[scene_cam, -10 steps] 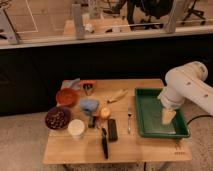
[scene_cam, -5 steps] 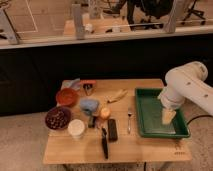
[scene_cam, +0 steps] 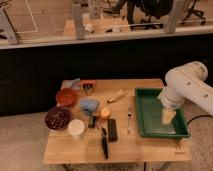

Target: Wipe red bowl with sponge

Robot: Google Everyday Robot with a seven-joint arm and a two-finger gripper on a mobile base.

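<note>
Far across the table from the gripper (scene_cam: 168,116), the red bowl (scene_cam: 66,97) sits unwiped.
The sponge (scene_cam: 71,84) lies just beside the bowl, nearer to the gripper, which hangs over the green tray (scene_cam: 150,117). I cannot tell whether it is spread or closed. I judge nothing is done yet: fetching the sponge and wiping are both left.

One camera, elevated, looking down at table (scene_cam: 150,148) (gripper (scene_cam: 168,118) over green tray (scene_cam: 138,113)).
</note>
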